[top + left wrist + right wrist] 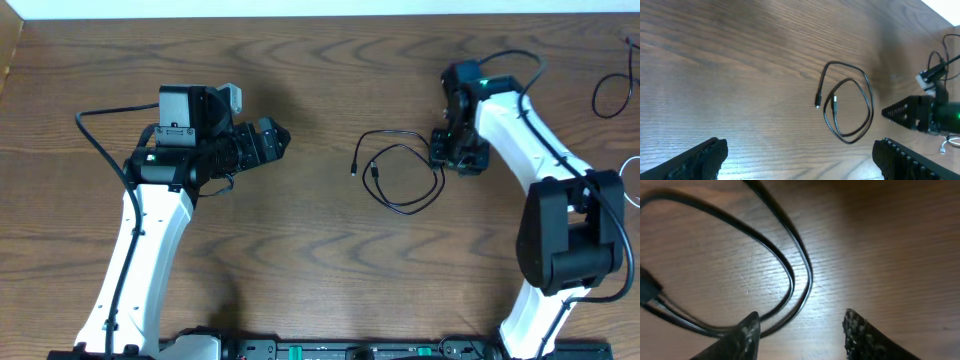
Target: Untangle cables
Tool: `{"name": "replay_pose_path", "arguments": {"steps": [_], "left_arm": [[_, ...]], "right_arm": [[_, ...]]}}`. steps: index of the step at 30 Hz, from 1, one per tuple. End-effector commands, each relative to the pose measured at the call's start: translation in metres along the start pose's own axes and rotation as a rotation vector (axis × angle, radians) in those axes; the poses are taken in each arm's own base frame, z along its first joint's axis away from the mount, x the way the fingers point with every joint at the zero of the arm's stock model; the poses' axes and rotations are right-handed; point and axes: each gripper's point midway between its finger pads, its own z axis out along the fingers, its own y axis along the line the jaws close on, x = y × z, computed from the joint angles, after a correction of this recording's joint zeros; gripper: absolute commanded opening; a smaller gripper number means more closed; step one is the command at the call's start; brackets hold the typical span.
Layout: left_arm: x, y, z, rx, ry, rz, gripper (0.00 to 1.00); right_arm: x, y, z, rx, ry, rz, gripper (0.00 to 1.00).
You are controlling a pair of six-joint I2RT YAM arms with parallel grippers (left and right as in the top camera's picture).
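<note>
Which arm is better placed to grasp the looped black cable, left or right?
Right. The right gripper hangs open right over the black cable; the left gripper, also open, is well apart from it.

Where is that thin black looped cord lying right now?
Seen from overhead, the thin black looped cord lies on the wooden table right of centre, just beside the right gripper.

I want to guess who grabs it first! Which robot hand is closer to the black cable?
Right. The right gripper is at the edge of the black cable's loop, jaws open. The left gripper is well off on the cable's other side, also open.
</note>
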Motion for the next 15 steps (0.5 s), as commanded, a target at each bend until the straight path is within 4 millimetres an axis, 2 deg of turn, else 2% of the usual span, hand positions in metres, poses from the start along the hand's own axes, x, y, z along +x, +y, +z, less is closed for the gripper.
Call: {"name": "replay_pose_path", "arguments": {"steps": [1,7,15], "left_arm": [[-0.002,0.005,0.000,-0.028,-0.009,0.005,0.98],[-0.001,0.006,0.000,-0.029,-0.006,0.004,0.98],[0.002,0.008,0.002,-0.033,0.003,-0.001,0.98]], "right_arm": [[0.015,-0.001,0.019,0.040,0.033,0.002,0.49],[0.033,-0.007,0.042,0.057,0.068,0.013,0.46],[0.035,-0.007,0.052,0.049,0.059,0.022,0.42]]}}
